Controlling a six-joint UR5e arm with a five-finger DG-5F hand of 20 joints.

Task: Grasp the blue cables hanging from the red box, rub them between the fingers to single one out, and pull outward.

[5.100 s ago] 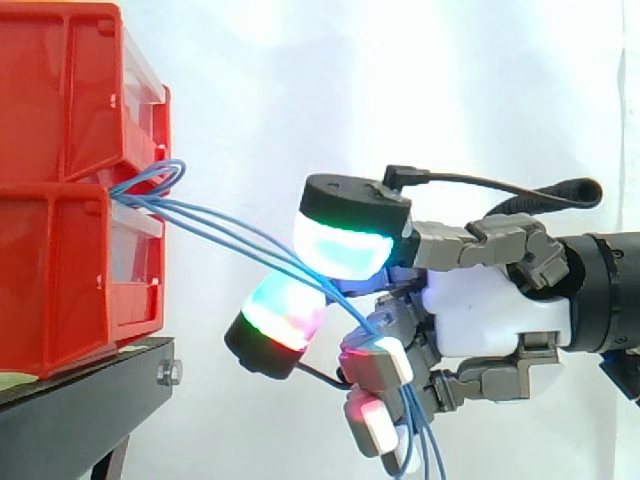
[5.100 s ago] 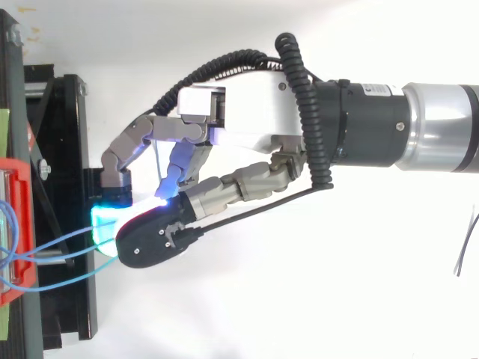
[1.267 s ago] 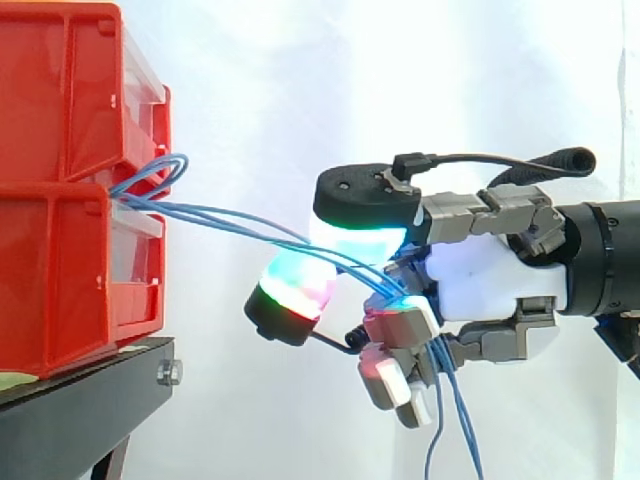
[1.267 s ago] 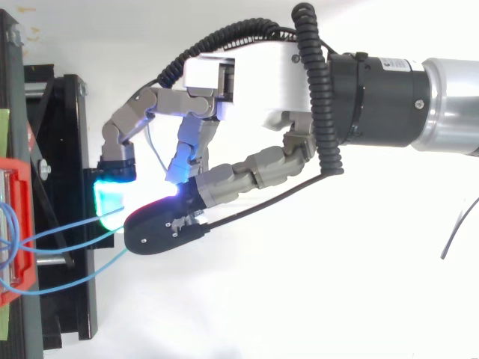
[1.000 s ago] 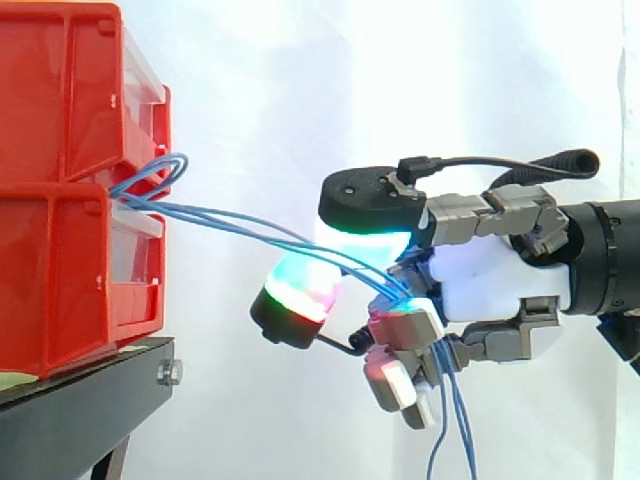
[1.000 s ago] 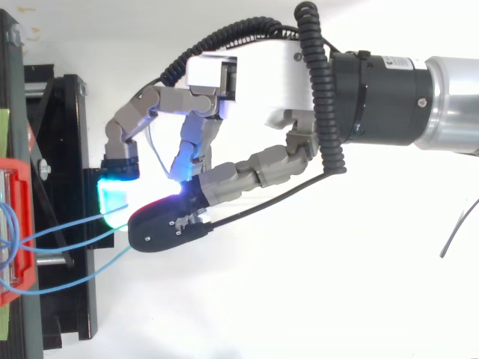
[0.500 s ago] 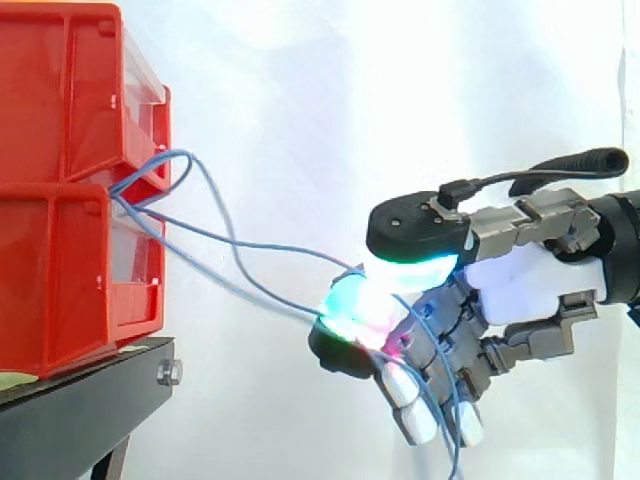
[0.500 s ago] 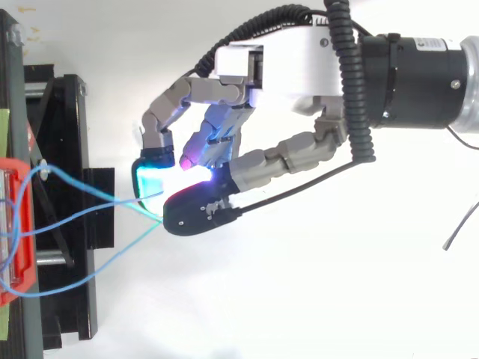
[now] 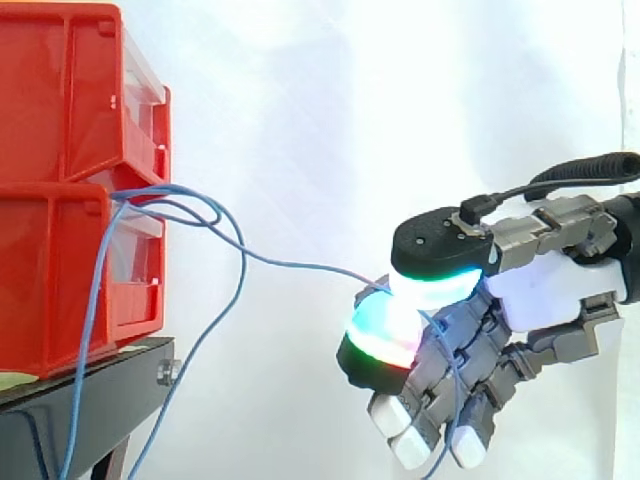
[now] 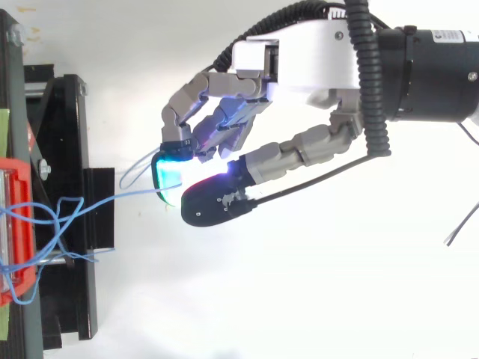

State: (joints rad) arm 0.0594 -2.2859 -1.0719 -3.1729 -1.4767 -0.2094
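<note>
Blue cables [image 9: 238,280] come out of the front of the red box [image 9: 60,270], and we see most of them drooping loose past the black stand [image 9: 80,405]. One strand [image 9: 310,266] runs almost level, well out from the box, to the hand [image 9: 545,295]. Its glowing pads [image 9: 385,330] are pinched on that strand, with the other fingers curled below and the strand's tail hanging beneath.

The red bins [image 9: 60,100] look glossy plastic, the blue cables [image 9: 300,265] smooth, the black stand [image 9: 70,405] matt, probably metal.
</note>
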